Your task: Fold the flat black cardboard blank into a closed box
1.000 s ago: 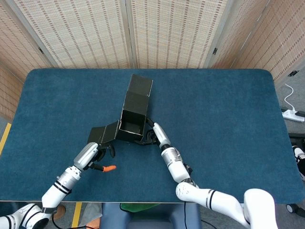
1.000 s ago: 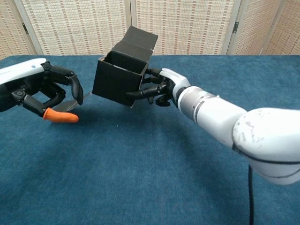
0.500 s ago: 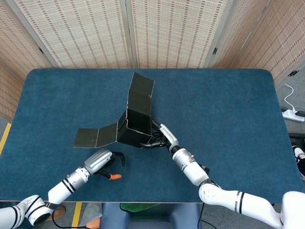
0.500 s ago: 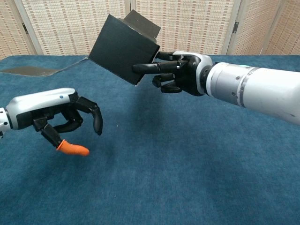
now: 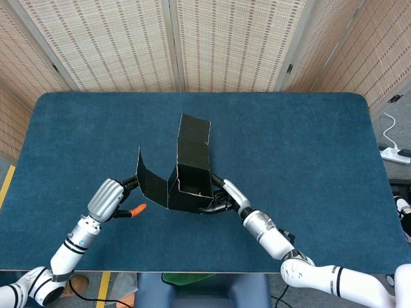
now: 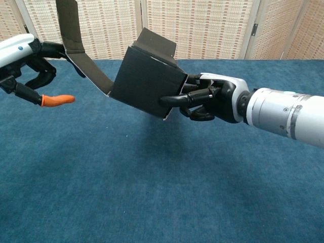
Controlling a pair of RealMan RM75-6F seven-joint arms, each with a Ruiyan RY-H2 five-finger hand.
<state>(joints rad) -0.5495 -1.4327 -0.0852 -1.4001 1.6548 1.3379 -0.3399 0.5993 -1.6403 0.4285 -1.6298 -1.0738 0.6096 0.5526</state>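
Only right hand apparently grips box (image 6: 146, 87).

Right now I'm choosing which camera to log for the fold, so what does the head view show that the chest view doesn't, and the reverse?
Only the head view looks down into the box's open top and shows the table's near edge.

Only the chest view shows the box's closed outer wall and the right hand's fingers pressed against it.

Both show the right hand holding the box, and the left hand at the raised side flap.
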